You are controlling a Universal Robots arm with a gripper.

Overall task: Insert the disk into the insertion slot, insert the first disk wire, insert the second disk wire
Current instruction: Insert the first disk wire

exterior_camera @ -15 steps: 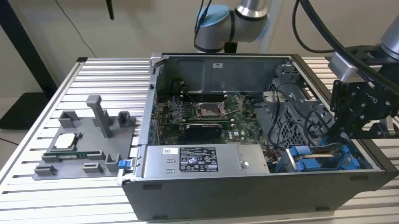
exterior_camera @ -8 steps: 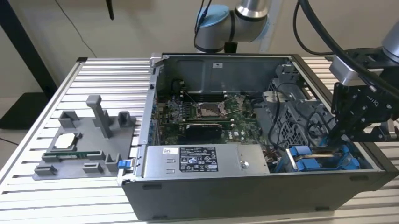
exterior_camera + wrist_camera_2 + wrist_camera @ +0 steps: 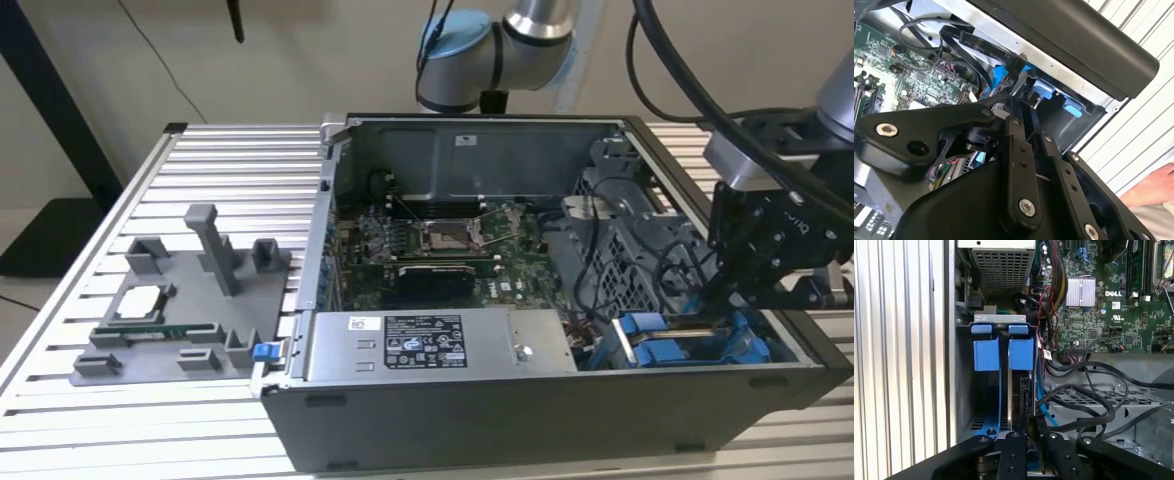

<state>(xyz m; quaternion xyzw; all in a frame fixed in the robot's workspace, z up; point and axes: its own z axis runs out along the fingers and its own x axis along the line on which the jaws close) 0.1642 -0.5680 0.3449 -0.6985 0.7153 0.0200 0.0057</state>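
Fingers [image 3: 1013,452] are clenched on the plug end of a black disk [image 3: 1021,390] wire. In the first wrist view you can see the disk standing edgewise and already sunk into the insertion slot [image 3: 999,318], next to the blue tabs [image 3: 986,354] and close to a bundle of black cables [image 3: 1089,397]. Look at the exterior view and you find the gripper [image 3: 754,290] at the frame's lower right, dipped into that corner of the open computer case [image 3: 534,420], which sits on the slatted tabletop [image 3: 80,430].
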